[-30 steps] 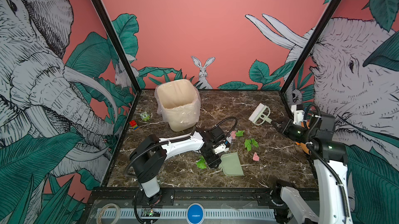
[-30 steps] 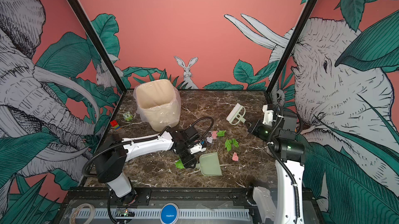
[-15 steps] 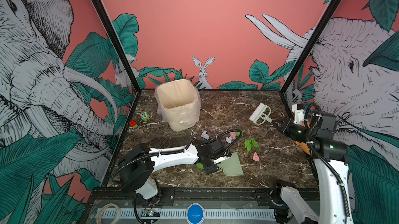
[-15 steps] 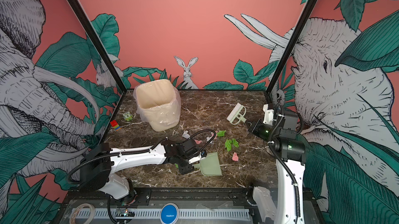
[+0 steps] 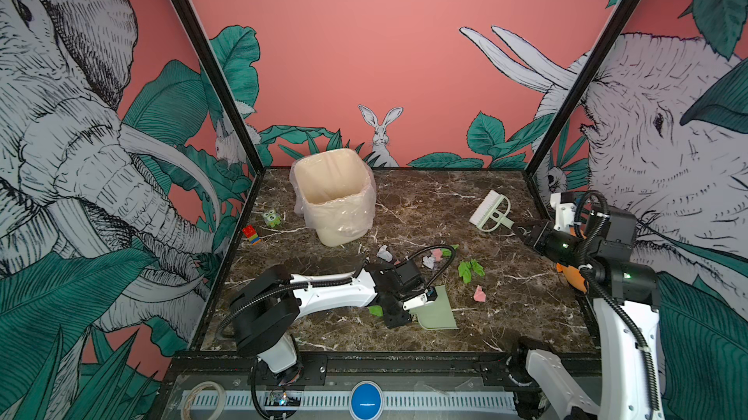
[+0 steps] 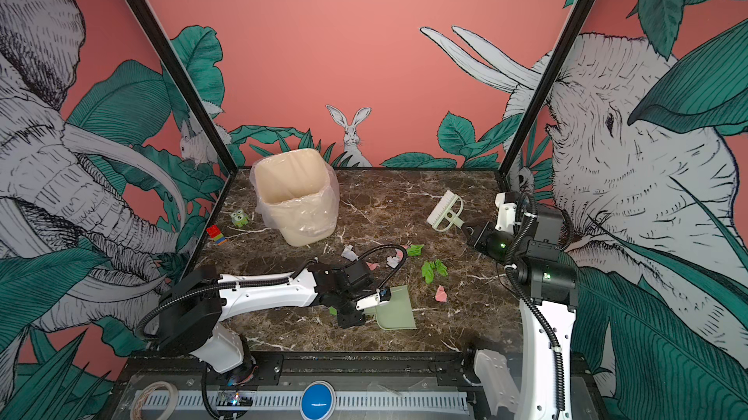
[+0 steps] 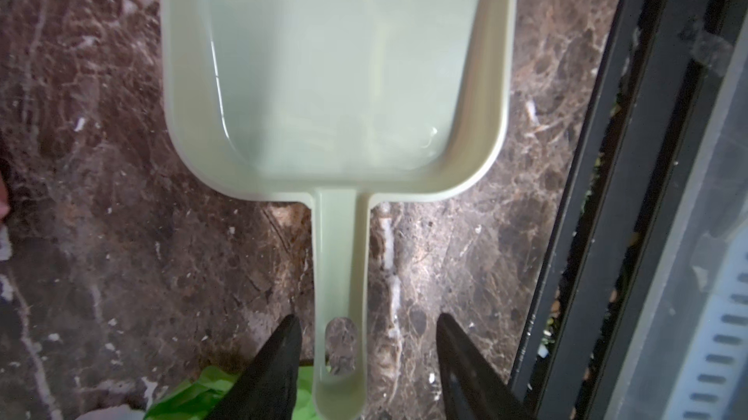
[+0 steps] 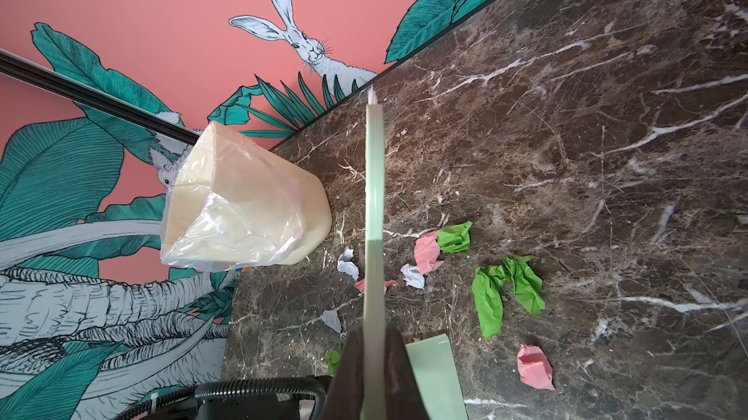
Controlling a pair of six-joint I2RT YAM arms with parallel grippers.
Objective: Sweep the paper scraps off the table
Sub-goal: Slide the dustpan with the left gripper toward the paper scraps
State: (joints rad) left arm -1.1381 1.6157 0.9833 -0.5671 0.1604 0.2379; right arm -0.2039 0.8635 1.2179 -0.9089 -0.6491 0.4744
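A pale green dustpan point(image 5: 439, 310) point(image 7: 336, 74) lies flat on the table point(image 5: 526, 316) near the front. My left gripper point(image 5: 417, 308) point(image 7: 366, 341) is open, low over the dustpan's handle point(image 7: 340, 268). The handle runs between the fingers, close to one and apart from the other. My right gripper point(image 5: 522, 231) point(image 8: 373, 353) is shut on the handle of a white-bristled brush point(image 5: 491, 211), held above the table at the right. Paper scraps lie mid-table: green point(image 5: 469, 270), pink point(image 5: 479, 293), white point(image 5: 384, 253), pink and white point(image 5: 433, 258). One green scrap point(image 7: 194, 393) lies beside my left fingers.
A cream bin with a clear liner point(image 5: 334, 195) stands at the back left. A small green owl point(image 5: 272, 217) and a red-blue-yellow block point(image 5: 251, 234) sit by the left wall. The black frame edge point(image 7: 607, 195) runs close beside the dustpan.
My left arm has swung toward the front and come down over the dustpan's handle, and its jaws have narrowed. The right arm holds the brush where it was.
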